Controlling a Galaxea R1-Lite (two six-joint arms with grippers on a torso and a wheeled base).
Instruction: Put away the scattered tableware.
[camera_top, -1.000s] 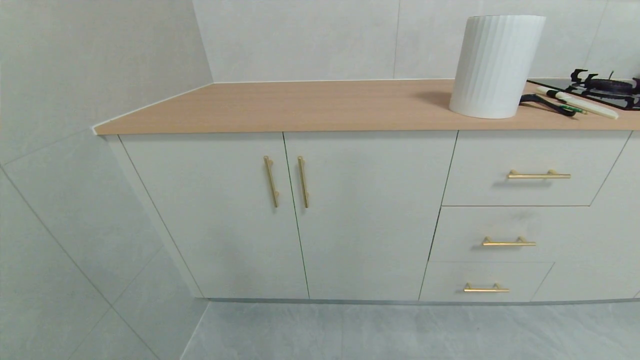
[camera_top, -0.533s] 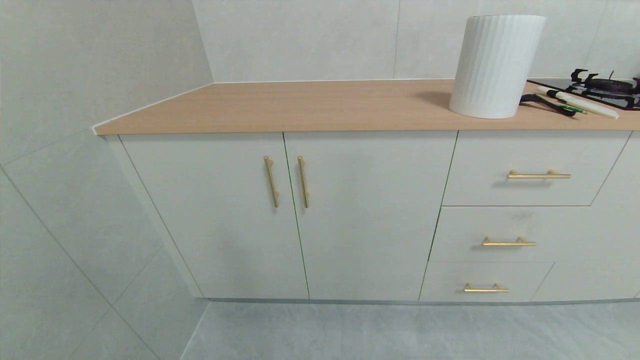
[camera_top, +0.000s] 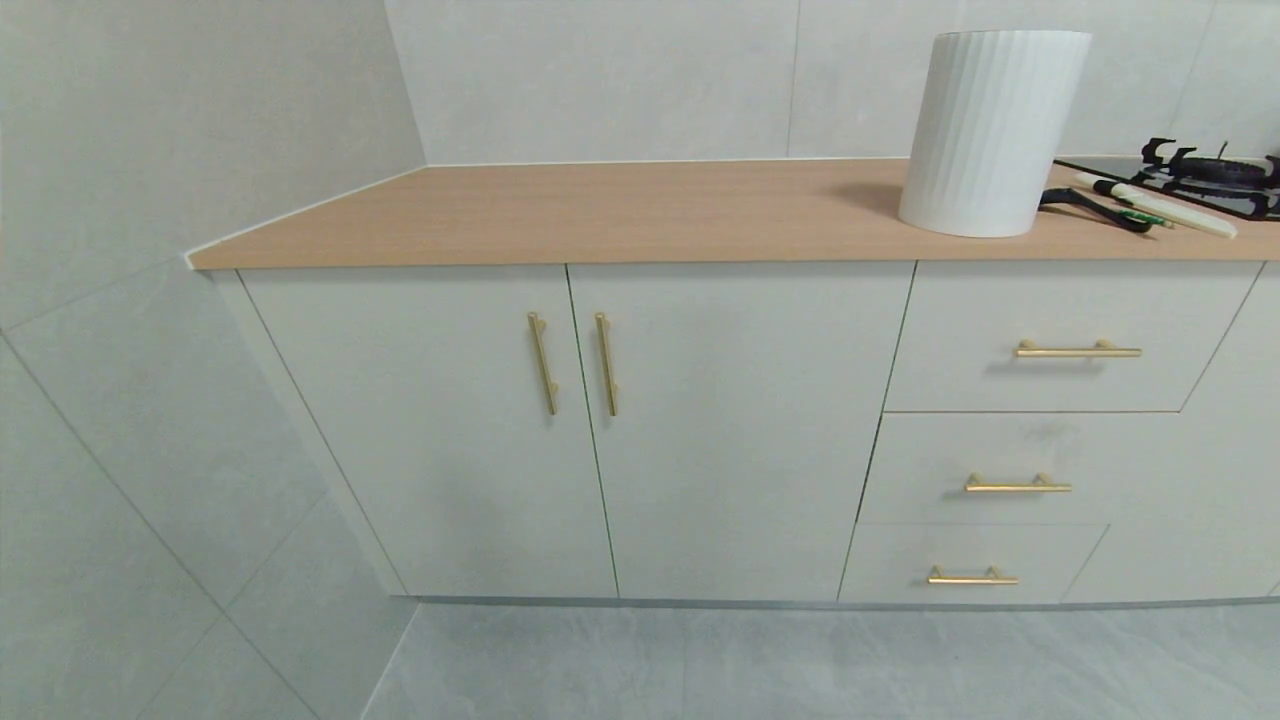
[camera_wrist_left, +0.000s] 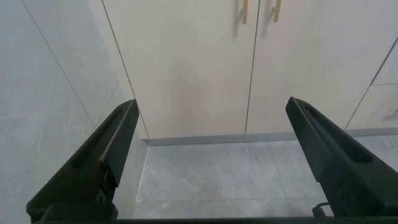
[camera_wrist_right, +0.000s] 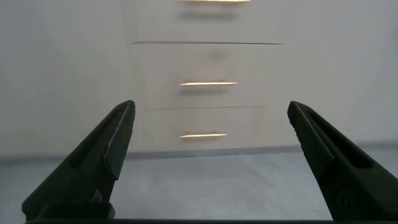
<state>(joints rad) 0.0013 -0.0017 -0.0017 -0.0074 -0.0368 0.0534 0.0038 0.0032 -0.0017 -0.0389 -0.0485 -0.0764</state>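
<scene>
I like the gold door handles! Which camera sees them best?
The head view: both door handles show whole, side by side. The left wrist view catches just their lower ends; the right wrist view faces the drawers instead.

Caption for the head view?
White ribbed holder and loose utensils on a wooden counter above closed doors and drawers.

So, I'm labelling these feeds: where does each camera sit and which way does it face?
Head view: on the head, looking forward and down at countertop, white ribbed container, double doors, drawers.
Left wrist view: on that wrist, facing the doors' lower edge and floor between the open jaws of the left gripper.
Right wrist view: on that wrist, facing the drawers between the open jaws of the right gripper.
Shared: head and left wrist views show the door handles; head and right, the drawer handles.
</scene>
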